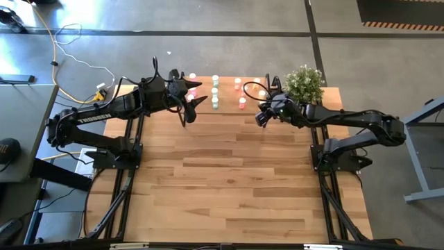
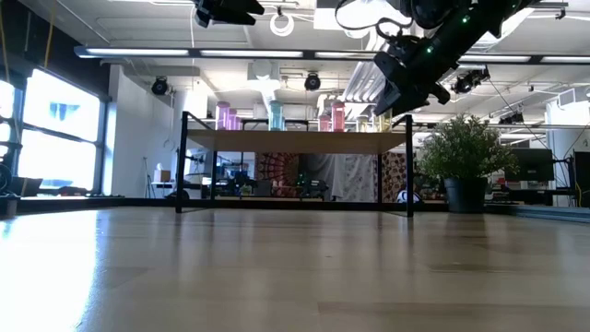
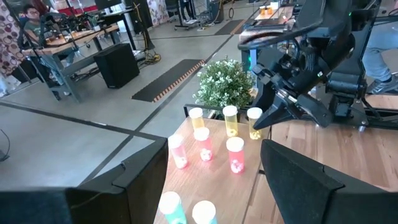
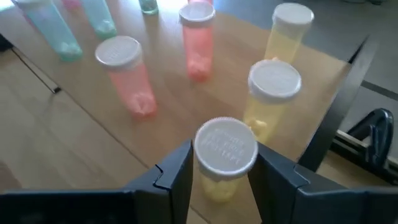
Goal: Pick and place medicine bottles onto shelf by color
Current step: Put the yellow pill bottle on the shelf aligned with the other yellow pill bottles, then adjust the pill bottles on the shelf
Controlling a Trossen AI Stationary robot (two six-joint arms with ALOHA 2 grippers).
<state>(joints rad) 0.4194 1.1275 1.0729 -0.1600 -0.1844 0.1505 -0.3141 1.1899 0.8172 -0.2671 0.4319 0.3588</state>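
Pale-wood shelf (image 4: 205, 106) — right gripper (image 4: 221, 171) fingers flanking, barely apart from, cylindrical yellow bottle (image 4: 224, 158) — left gripper (image 3: 205, 180) wide.

The left arm (image 1: 94, 114) has white letters along its side, seen from above, and they spell TROSSEN. The white cap (image 4: 225, 145) on the yellow bottle has raised letters too, but I can't read those.

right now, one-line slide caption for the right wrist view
Right gripper straddles a yellow bottle on the shelf.
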